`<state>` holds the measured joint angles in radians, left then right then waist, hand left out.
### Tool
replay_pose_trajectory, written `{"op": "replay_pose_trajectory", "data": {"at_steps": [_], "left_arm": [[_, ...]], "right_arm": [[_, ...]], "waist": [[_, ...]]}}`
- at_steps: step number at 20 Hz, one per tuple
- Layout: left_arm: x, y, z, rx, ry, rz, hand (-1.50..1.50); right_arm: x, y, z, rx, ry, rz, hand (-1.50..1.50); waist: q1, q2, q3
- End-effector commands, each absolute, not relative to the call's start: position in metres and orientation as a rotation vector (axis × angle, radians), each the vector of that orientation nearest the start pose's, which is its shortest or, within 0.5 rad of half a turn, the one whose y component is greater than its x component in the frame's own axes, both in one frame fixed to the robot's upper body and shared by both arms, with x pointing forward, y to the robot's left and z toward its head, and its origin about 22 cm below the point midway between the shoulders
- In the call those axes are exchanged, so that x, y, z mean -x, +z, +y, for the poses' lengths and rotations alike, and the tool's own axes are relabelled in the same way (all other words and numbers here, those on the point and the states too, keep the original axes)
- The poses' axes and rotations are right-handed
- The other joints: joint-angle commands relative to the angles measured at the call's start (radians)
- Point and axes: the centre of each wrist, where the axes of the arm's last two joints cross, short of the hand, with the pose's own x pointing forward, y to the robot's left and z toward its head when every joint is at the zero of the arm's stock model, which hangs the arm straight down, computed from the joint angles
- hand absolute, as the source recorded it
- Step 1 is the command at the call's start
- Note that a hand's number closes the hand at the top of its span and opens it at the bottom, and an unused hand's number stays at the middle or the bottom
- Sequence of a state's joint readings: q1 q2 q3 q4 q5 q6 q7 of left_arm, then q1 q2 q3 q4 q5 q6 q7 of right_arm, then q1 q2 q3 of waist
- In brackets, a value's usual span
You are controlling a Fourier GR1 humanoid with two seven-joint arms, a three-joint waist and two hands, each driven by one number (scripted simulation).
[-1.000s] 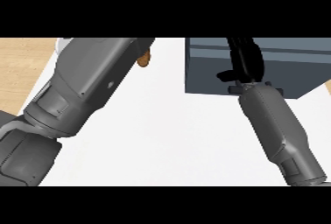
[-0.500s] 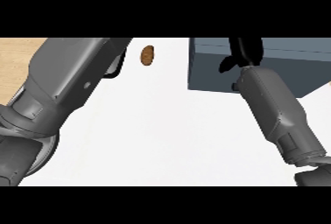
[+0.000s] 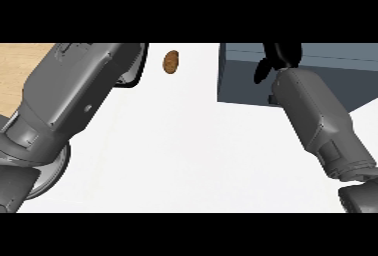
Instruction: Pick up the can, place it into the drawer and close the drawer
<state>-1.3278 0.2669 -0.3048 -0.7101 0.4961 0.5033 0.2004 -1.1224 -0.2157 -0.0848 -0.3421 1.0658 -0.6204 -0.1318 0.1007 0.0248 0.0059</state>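
your right hand (image 3: 279, 59) over drawer (image 3: 295, 75), far right; finger state unclear. left hand out of view. can not visible, maybe hidden. expect it light, rigid, slick: grasp round mid-body.

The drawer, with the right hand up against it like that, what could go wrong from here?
1. The right hand is over the grey drawer at the view's top edge, and no can shows, so whether it went inside cannot be checked.
2. The right forearm hides much of the drawer; a push could land off-centre and skew it.
3. The left forearm fills the left side beside a small brown object and might knock it.
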Motion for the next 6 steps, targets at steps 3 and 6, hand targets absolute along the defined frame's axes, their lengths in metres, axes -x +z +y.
{"op": "replay_pose_trajectory", "data": {"at_steps": [3,6], "left_arm": [[-0.441,0.254,0.115,-0.049,-0.015,-1.705,-1.50],[-0.437,0.232,0.131,-0.050,-0.021,-1.685,-1.50]], "right_arm": [[-0.467,0.129,-0.160,1.148,0.683,-1.947,-1.50],[-0.470,0.133,-0.176,1.153,0.659,-1.948,-1.50]], "waist": [[0.017,-0.009,-0.003],[0.019,-0.013,-0.004]]}}
